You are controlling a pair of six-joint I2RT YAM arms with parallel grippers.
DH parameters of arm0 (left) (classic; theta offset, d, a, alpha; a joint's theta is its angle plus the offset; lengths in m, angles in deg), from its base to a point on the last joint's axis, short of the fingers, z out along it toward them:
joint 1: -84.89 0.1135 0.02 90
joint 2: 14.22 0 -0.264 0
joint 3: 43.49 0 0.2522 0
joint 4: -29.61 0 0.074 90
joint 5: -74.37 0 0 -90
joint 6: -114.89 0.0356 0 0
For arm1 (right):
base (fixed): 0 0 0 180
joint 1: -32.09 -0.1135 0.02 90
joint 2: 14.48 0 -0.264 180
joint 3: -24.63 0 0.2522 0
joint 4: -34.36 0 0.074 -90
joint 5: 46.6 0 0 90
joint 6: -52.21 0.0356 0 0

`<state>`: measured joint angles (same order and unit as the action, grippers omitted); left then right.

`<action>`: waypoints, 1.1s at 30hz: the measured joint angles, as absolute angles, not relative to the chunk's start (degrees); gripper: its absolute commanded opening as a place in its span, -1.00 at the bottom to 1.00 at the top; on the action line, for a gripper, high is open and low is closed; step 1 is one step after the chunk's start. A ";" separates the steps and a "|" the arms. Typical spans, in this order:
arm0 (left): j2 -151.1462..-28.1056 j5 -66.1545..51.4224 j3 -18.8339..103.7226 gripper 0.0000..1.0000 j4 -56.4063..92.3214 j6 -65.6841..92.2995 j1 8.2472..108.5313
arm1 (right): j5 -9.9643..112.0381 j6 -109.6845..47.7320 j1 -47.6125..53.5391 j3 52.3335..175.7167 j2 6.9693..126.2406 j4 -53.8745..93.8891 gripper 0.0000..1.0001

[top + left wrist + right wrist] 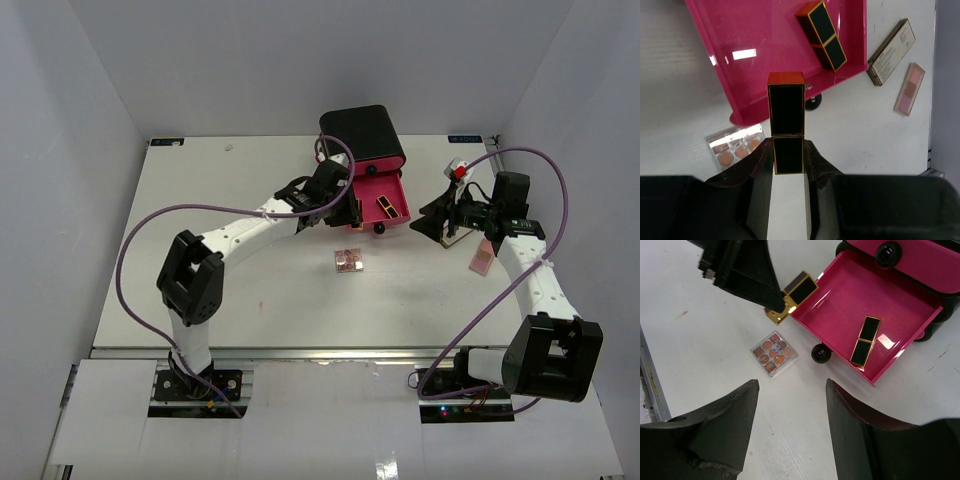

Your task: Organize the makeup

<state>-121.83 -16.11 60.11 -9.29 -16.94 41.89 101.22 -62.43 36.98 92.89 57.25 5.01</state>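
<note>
1. Presently, a lipstick tube (pixel 786 117) is clamped in the left gripper (pixel 788 152), its tip at the pink drawer (pixel 765 45).
2. A second lipstick (pixel 822 35) is seen ahead, inside.
3. Right gripper (pixel 790 395) is held wide, empty; palette (pixel 773 352) ahead.

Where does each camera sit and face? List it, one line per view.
Top external: above and behind the robot, looking down at the table; the left arm and right arm show.
Left wrist: looks down past the left fingers, shut on a lipstick tube, at the pink drawer.
Right wrist: looks down between the open right fingers at that drawer; the left fingers show too.
Shared: all three see the drawer, the second lipstick lying in it and the square palette.
</note>
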 measured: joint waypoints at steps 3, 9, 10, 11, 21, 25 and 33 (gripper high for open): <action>-126.54 -17.38 64.79 -0.80 -9.87 -16.56 41.84 | 101.24 -62.43 37.32 92.89 57.25 4.99 0.26; -129.75 -20.28 69.36 -0.75 -10.65 -16.48 41.80 | 101.39 -62.43 37.82 92.89 57.25 4.99 0.26; -130.03 -20.74 69.92 -0.72 -10.67 -16.48 41.79 | 101.44 -62.43 37.88 92.89 57.25 4.99 0.26; -130.21 -21.14 70.33 -0.70 -10.70 -16.48 41.77 | 101.48 -62.42 37.94 92.89 57.25 4.99 0.26; -132.70 -23.23 72.46 -0.33 -11.13 -16.53 41.64 | 101.96 -62.43 38.23 92.89 57.27 4.99 0.26; -134.38 -23.58 72.79 -0.29 -11.33 -16.56 41.64 | 102.13 -62.41 38.52 92.87 57.27 4.99 0.26; -135.38 -23.57 73.21 -0.01 -12.33 -16.59 41.64 | 102.51 -62.43 38.88 92.85 57.27 4.99 0.26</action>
<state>-135.38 -23.57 73.21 -12.33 -16.59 41.64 102.51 -62.43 38.88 92.85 57.27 4.99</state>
